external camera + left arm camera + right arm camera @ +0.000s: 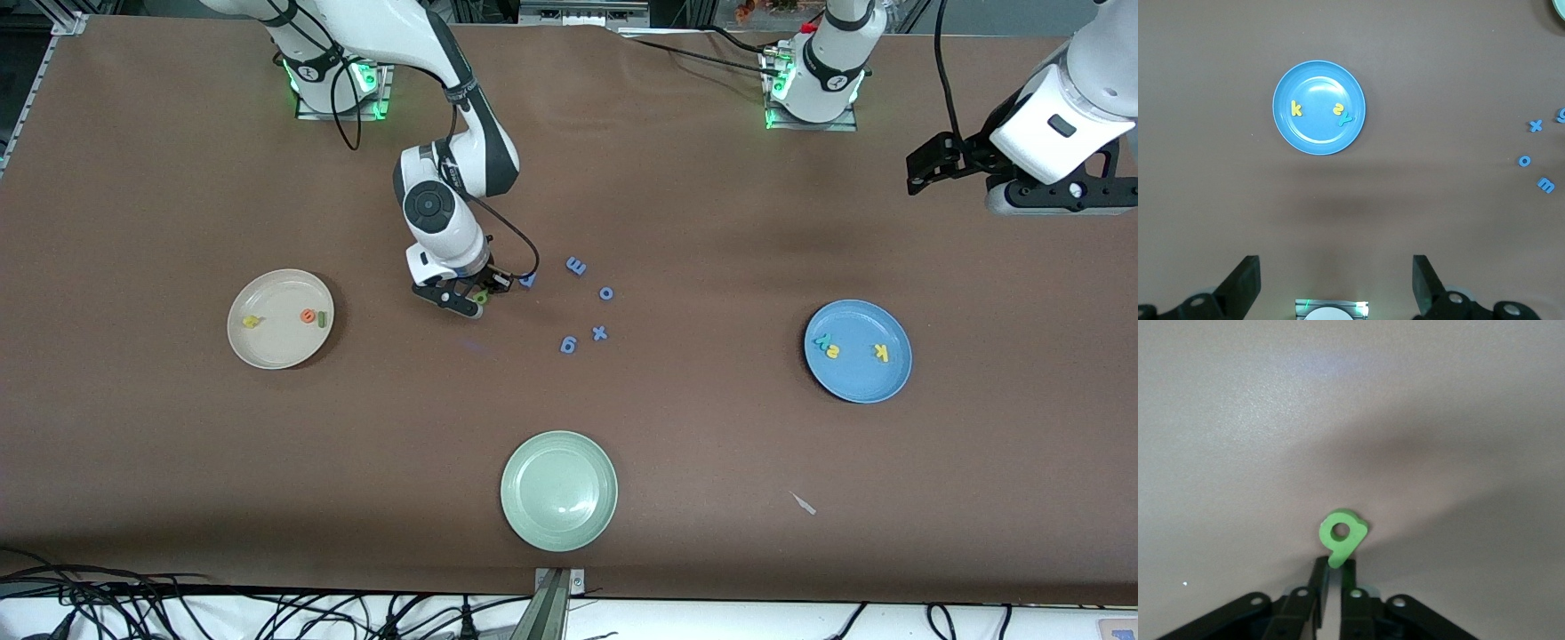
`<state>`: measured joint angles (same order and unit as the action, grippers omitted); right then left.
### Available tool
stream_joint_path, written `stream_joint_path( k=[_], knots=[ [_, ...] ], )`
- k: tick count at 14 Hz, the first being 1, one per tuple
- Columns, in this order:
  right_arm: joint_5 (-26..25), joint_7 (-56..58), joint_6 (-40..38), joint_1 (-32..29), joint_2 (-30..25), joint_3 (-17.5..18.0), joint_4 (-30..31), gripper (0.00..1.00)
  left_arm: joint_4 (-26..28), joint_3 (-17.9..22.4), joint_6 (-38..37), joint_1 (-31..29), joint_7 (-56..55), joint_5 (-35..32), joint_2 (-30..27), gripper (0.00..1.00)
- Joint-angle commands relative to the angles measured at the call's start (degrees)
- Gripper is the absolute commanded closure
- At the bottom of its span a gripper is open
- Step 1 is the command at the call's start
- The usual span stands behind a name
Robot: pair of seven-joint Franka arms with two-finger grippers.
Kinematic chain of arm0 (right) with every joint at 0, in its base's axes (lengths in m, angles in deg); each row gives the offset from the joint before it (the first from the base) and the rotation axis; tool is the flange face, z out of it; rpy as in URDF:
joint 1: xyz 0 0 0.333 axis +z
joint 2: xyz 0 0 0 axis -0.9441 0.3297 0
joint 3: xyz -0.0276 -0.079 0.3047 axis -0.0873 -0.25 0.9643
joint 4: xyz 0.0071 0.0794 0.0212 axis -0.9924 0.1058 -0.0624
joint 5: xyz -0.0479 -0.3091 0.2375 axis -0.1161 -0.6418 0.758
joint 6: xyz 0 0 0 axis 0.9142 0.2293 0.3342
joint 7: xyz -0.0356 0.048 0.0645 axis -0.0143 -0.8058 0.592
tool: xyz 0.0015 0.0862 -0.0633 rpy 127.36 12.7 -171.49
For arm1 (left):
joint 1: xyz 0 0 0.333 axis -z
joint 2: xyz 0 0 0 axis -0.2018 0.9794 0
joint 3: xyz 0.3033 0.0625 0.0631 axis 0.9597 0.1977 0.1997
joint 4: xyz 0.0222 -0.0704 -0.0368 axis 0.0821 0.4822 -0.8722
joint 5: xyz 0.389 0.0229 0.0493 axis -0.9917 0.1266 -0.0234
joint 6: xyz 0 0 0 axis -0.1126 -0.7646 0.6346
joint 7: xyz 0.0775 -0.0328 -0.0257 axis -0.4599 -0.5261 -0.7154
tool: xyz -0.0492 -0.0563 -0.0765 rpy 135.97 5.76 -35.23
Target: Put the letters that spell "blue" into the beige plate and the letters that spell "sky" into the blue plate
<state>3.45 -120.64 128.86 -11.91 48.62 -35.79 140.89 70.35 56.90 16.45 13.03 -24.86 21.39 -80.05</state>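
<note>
Right end effector (1335, 577) pinches light green "b" (1341, 535) stem beside beige plate (267, 351); lift straight, keep squeeze. Left end effector (1337, 283) open, waiting.

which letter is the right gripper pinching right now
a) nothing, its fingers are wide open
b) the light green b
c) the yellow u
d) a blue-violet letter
b: in the right wrist view the right gripper is shut on the stem of the light green b, on the table between the beige plate and the blue-violet letters.
</note>
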Motion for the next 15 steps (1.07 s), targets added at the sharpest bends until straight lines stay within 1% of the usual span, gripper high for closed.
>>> stream_joint_path(
  k=[1,4,9,10,11,12,13,14,15],
  knots=[
    [1.36,1.52,0.92,-0.56,0.84,0.44,-0.64,0.94,-1.44,-0.17,-1.28,-0.42,-0.23,0.73,0.69,0.00],
    [1.36,1.61,0.84,-0.56,0.84,0.44,-0.73,1.00,-1.44,-0.17,-1.28,-0.42,-0.23,0.73,0.69,0.00],
    [1.36,2.05,-0.04,-1.09,0.75,0.27,-2.05,1.00,-1.44,-0.17,-1.28,-0.42,-0.23,0.73,0.69,0.00],
    [1.27,2.13,-1.18,-1.27,0.66,0.10,-2.74,1.00,-1.44,-0.17,-1.28,-0.42,-0.23,0.73,0.78,0.00],
    [1.27,2.13,-3.36,-1.79,0.66,-0.08,-3.97,0.88,-1.44,-0.17,-1.28,-0.42,-0.23,0.73,0.69,0.00],
    [1.19,2.13,-5.65,-2.32,0.66,-0.69,-5.20,0.62,-1.44,-0.17,-1.19,-0.42,-0.23,0.73,0.69,0.00],
    [0.93,2.57,-7.15,-2.32,0.66,-1.65,-6.08,0.43,-1.44,-0.17,-1.19,-0.42,-0.23,0.73,0.69,0.00],
    [0.92,3.36,-7.69,-2.32,0.66,-2.36,-6.35,0.31,-1.44,-0.17,-1.28,-0.42,-0.23,0.73,0.69,0.00],
    [0.92,3.89,-7.69,-2.41,0.75,-2.45,-6.27,0.24,-1.44,-0.17,-1.19,-0.42,-0.23,0.73,0.69,0.00]
  ],
)
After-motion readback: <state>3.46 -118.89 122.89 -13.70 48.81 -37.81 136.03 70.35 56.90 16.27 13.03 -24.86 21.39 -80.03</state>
